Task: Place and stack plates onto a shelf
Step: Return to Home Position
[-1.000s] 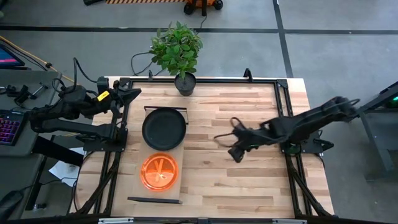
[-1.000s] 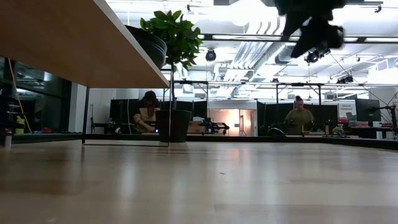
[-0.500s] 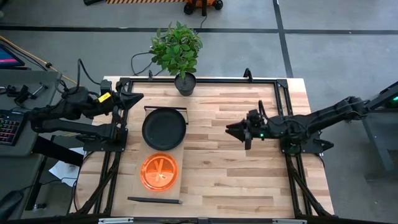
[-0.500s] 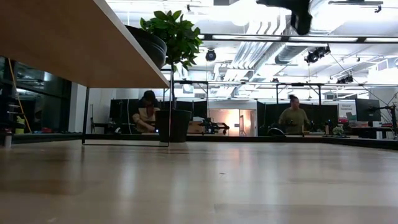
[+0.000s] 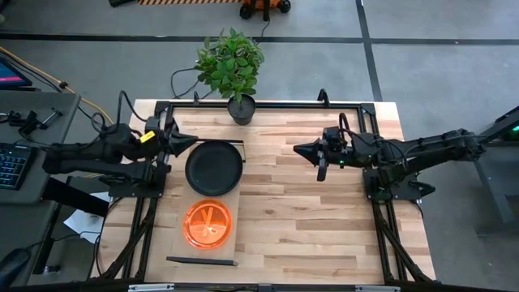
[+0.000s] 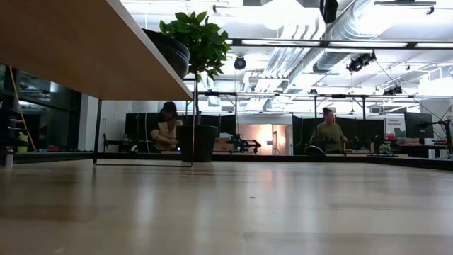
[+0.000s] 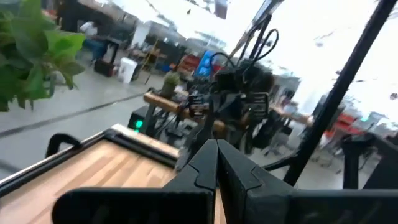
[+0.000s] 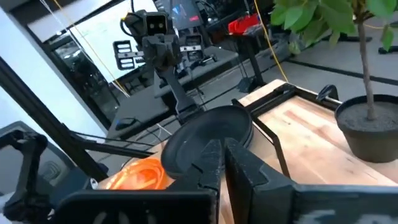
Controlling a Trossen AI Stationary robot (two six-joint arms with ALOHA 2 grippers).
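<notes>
The shelf [image 5: 232, 203], a pale board with black rails at its short ends, lies on the table's left half. A dark grey plate [image 5: 214, 168] rests on its far part and an orange plate [image 5: 208, 225] on its near part. Whether either is a stack, I cannot tell. The right wrist view shows the dark plate [image 8: 211, 134] and the orange plate [image 8: 140, 174] too. My left gripper [image 5: 191, 140] is shut and hovers at the dark plate's far left rim. My right gripper [image 5: 298, 149] is shut, up in the air right of the shelf, pointing toward it.
A potted plant [image 5: 241, 108] stands at the table's far edge, just beyond the shelf. Black frame rails [image 5: 369, 130] run along the table's sides. Bare wood [image 5: 308, 227] lies right of the shelf. People sit at desks in the room behind.
My right gripper has drawn back from the table's middle toward the far edge, risen, and gone from wide open to shut on nothing. My left gripper has moved toward the near and right, closer to the dark plate's far left rim. The plates have stayed put.
</notes>
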